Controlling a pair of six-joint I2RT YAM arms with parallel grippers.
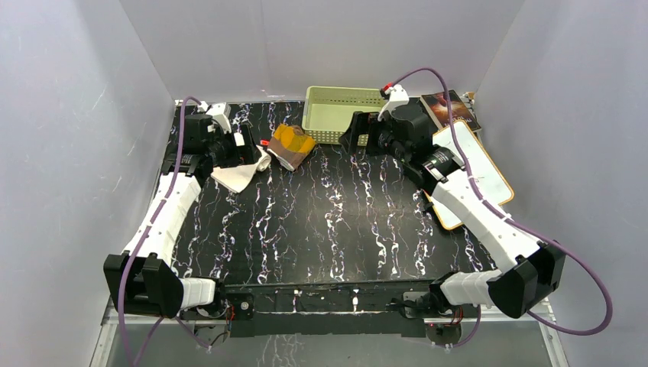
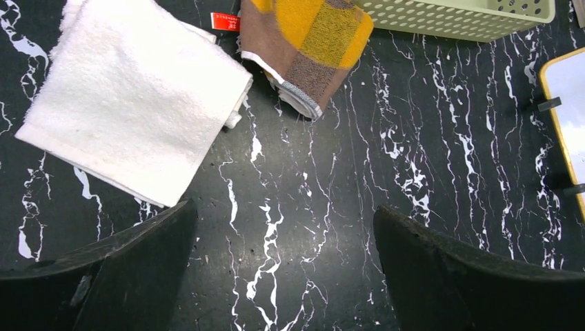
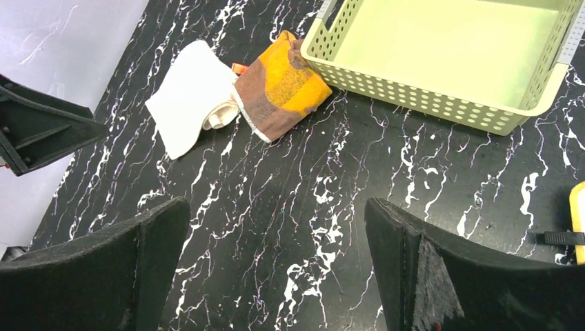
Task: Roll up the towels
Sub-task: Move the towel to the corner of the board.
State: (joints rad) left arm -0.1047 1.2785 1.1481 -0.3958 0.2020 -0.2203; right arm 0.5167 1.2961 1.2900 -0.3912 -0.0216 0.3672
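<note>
The cream-white towel lies folded flat at the back left of the black marble table; it also shows in the left wrist view and right wrist view. The mustard-yellow and brown towel lies folded just to its right, touching it. My left gripper hovers over the white towel's near side, open and empty. My right gripper is open and empty, in front of the basket, to the right of the yellow towel.
A pale green perforated basket stands at the back centre, empty. A white board with an orange rim lies at the right under my right arm. A dark book lies at the back right. Grey walls enclose the table.
</note>
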